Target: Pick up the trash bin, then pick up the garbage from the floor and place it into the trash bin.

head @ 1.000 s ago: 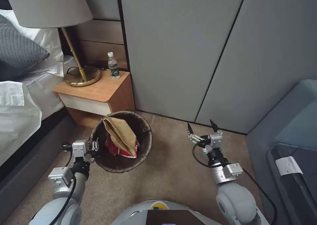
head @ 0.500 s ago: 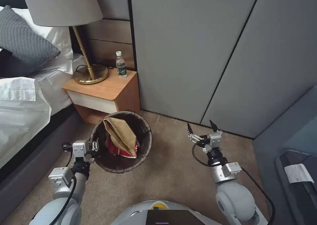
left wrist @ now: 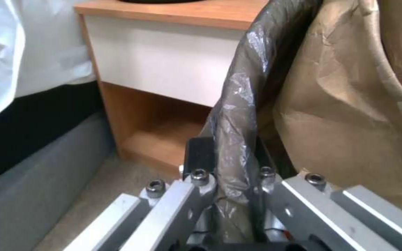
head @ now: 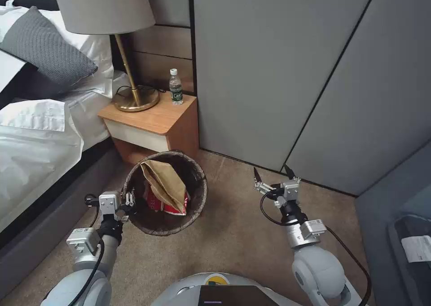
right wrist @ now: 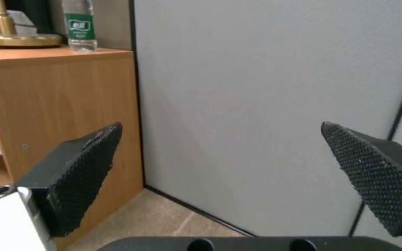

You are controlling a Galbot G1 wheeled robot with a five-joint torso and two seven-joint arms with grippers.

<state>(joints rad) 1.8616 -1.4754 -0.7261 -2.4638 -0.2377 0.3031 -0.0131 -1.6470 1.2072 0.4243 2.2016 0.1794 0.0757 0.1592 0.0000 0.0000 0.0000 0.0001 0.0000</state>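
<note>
The trash bin [head: 197,193], lined with a crinkled dark plastic bag, hangs in front of me over the carpet. My left gripper [head: 130,200] is shut on its near-left rim; in the left wrist view the bag's folded edge [left wrist: 238,115] is pinched between the jaws. Inside the bin sit garbage pieces: a tan paper bag [head: 164,182] and a red-and-white packet [head: 168,205]. The tan paper bag [left wrist: 350,111] also stands close behind the rim. My right gripper [head: 271,175] is open and empty, held over the carpet to the right of the bin, facing the grey wall panels.
A wooden nightstand [head: 152,117] with a brass lamp [head: 134,97] and a water bottle [head: 176,87] stands just behind the bin. A bed [head: 36,135] runs along the left. Grey wall panels [head: 278,72] close the back; a dark grey seat edge [head: 399,216] lies at the right.
The whole head view has shifted rightward: nightstand, bed and wall slide right, so the camera has turned left. Both arms and the held bin keep their place in the picture.
</note>
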